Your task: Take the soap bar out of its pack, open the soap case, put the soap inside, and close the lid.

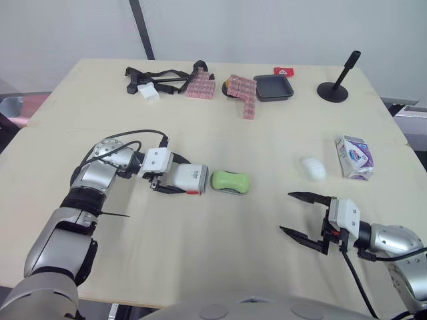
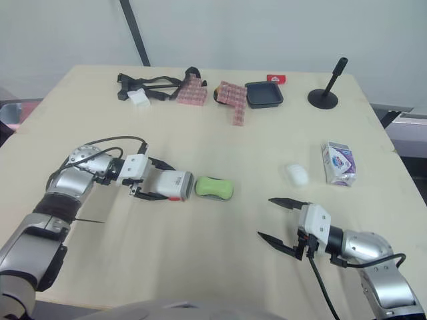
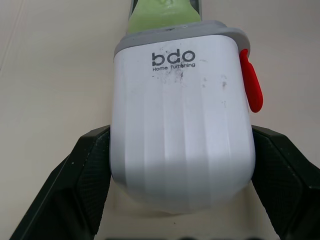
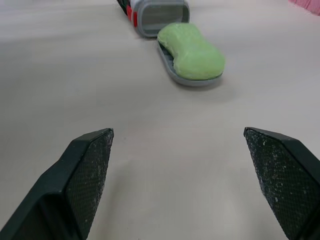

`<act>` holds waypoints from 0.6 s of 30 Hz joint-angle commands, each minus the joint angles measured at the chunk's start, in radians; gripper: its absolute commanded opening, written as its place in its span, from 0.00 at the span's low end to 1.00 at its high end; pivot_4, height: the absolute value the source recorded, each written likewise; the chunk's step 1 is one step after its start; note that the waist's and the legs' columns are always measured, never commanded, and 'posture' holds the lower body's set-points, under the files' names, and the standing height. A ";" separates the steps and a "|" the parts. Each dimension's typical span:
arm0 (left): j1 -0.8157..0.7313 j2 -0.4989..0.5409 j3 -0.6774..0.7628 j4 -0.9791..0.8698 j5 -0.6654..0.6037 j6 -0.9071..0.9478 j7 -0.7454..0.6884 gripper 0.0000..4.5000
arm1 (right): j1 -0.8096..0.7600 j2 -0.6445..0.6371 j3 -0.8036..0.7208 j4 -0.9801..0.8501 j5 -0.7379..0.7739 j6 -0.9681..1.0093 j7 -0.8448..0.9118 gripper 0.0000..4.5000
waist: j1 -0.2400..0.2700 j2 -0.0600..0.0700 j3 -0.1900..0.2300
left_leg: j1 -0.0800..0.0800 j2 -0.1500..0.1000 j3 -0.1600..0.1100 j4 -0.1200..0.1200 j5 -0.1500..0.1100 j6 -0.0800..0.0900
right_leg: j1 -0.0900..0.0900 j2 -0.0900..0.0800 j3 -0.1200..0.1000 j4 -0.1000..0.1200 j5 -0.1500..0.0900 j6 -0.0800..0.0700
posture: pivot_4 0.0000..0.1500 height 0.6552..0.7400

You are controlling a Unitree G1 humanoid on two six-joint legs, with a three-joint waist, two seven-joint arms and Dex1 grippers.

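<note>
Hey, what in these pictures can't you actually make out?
Left wrist view: the white case, gripped by the left hand, has the near part of the green piece beyond it; the edge cuts off the rest.
Eye views: print on the soap pack is too small to read.
Eye views: the black tray partly hides a red item.
Right wrist view: the edge cuts off the case's far end.
</note>
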 commanded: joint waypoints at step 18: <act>0.155 0.074 0.046 -0.287 -0.094 0.160 0.014 0.77 | -0.545 -0.007 0.311 -0.217 -0.065 0.691 -0.181 1.00 | 0.007 0.000 0.000 | 0.004 0.000 0.000 -0.001 0.004 -0.007 | -0.001 0.001 0.000 0.000 0.002 0.004 | 1.00 0.97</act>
